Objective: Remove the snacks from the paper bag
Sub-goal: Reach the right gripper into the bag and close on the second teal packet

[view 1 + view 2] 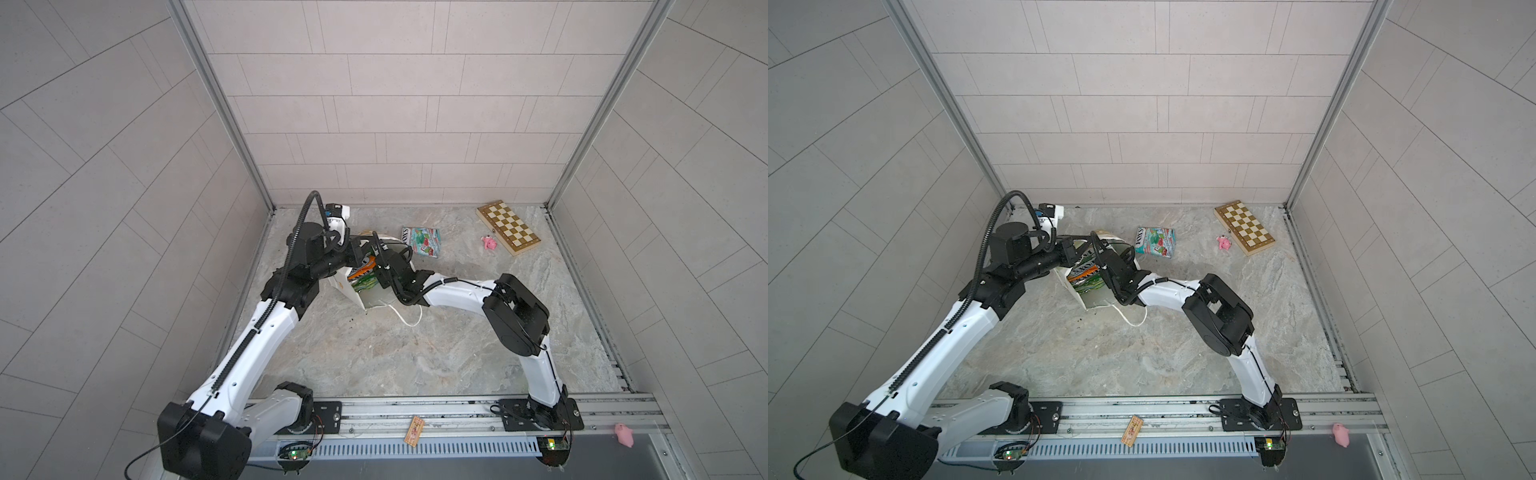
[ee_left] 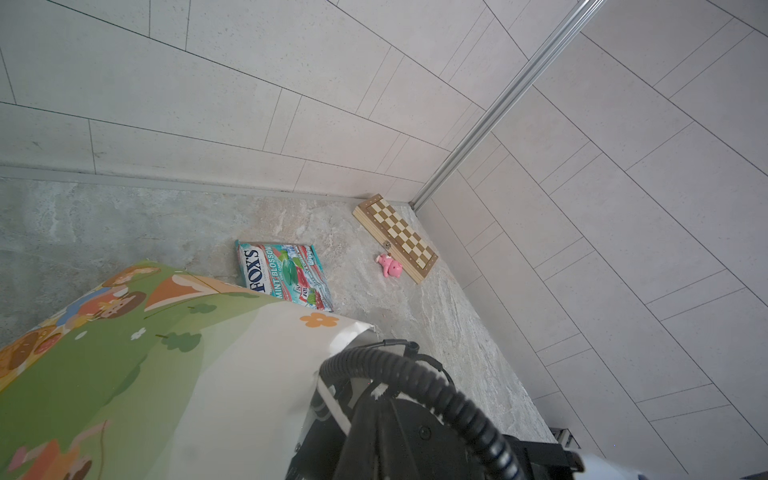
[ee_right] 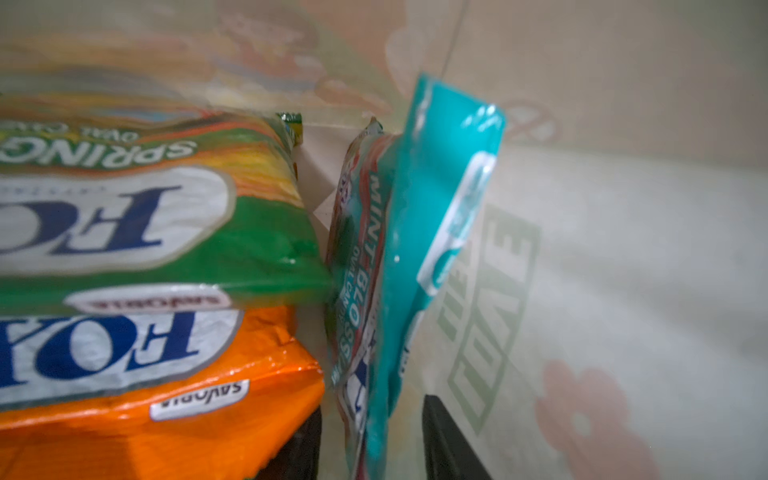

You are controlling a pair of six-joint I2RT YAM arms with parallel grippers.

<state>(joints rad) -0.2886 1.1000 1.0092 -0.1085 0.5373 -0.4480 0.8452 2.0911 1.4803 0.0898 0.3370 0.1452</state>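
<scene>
Right claw (image 3: 370, 409) is spread inside the paper bag (image 1: 343, 286), one finger on either side of an upright teal Mint Blossom packet (image 3: 415, 249) — a green FOX'S packet (image 3: 174, 216) and an orange FOX'S packet (image 3: 166, 419) are stacked beside it. Left claw (image 1: 360, 249) is pressed together on the bag's rim. The bag stands near the desk's (image 1: 374, 357) rear-left corner — a loose teal packet (image 1: 421, 242) lies just beside it.

This was a robot test cell in a lab. Pale tile-look panels (image 1: 399, 104) walled the marbled tabletop (image 1: 374, 353) on three sides, joined by aluminium posts (image 1: 222, 104) at its far corners. Along the near edge ran an aluminium rail (image 1: 415, 409) bolted with two arm bases (image 1: 511, 417). Bare circuit boards (image 1: 296, 454) with lit green lights and a slotted cable duct (image 1: 415, 449) sat just beyond that edge.
</scene>
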